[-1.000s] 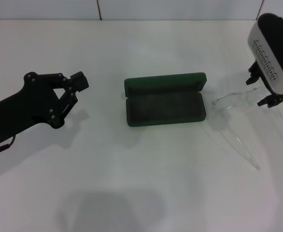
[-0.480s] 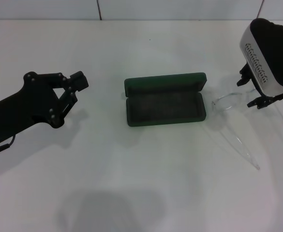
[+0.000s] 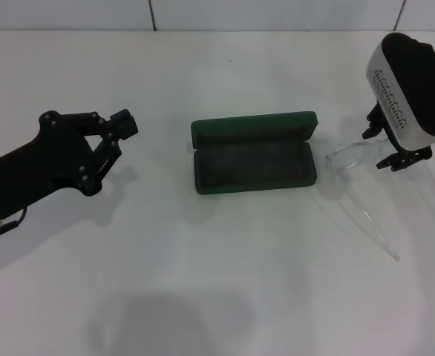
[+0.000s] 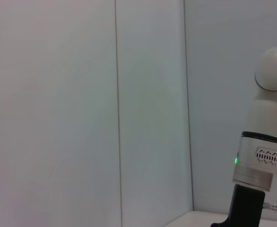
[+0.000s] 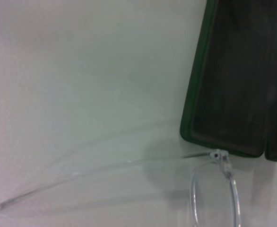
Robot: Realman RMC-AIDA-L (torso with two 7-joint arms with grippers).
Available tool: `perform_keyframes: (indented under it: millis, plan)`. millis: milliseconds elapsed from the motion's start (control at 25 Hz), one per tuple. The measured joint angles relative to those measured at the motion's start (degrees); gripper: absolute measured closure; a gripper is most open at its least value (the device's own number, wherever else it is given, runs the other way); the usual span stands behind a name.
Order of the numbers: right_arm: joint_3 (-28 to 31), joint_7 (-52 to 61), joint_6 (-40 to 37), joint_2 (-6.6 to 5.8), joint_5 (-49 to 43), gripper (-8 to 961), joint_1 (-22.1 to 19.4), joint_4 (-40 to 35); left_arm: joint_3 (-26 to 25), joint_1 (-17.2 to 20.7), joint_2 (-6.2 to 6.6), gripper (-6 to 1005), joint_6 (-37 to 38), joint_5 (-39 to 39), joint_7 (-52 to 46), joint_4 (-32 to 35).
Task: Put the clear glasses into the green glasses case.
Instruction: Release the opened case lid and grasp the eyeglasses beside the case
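Note:
The green glasses case (image 3: pixel 254 167) lies open at the table's middle, lid (image 3: pixel 253 127) folded back and dark lining showing; the right wrist view shows it too (image 5: pixel 228 85). Just right of it lie the clear glasses (image 3: pixel 349 157), their thin arms (image 3: pixel 371 222) running toward the front right. In the right wrist view one lens (image 5: pixel 214 194) and a long arm (image 5: pixel 82 172) are visible. My right gripper (image 3: pixel 387 147) stands open over the middle of the glasses, a fingertip on each side of the frame. My left gripper (image 3: pixel 117 133) hovers parked left of the case.
A white table (image 3: pixel 217 282) bears everything, and a tiled wall (image 3: pixel 151 13) runs along its back edge. The left wrist view shows wall panels (image 4: pixel 82 113) and the right arm (image 4: pixel 266 142) far off.
My right gripper has moved left and slightly down, closer to the glasses and the case. The left arm, the case and the glasses have stayed put.

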Motion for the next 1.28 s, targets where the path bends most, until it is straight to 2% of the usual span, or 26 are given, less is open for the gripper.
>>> perform_keyframes:
  millis: [600, 800, 1000, 1280]
  plan:
    - [0.1, 0.0, 1.3, -0.01, 0.0, 498, 0.3, 1.4, 0.0, 0.6, 0.10, 943, -2.0, 0.3, 0.1, 1.5]
    - [-0.1, 0.0, 1.3, 0.09, 0.0, 601, 0.0, 1.1, 0.0, 0.9, 0.17, 943, -2.1, 0.3, 0.1, 1.8]
    - [0.0, 0.0, 1.3, 0.21, 0.0, 745, -0.2, 0.9, 0.0, 1.2, 0.14, 943, -2.1, 0.3, 0.3, 1.8]
    - [-0.2, 0.5, 0.9, 0.27, 0.0, 770, -0.4, 0.3, 0.0, 1.5, 0.10, 942, -2.1, 0.4, 0.3, 1.8]
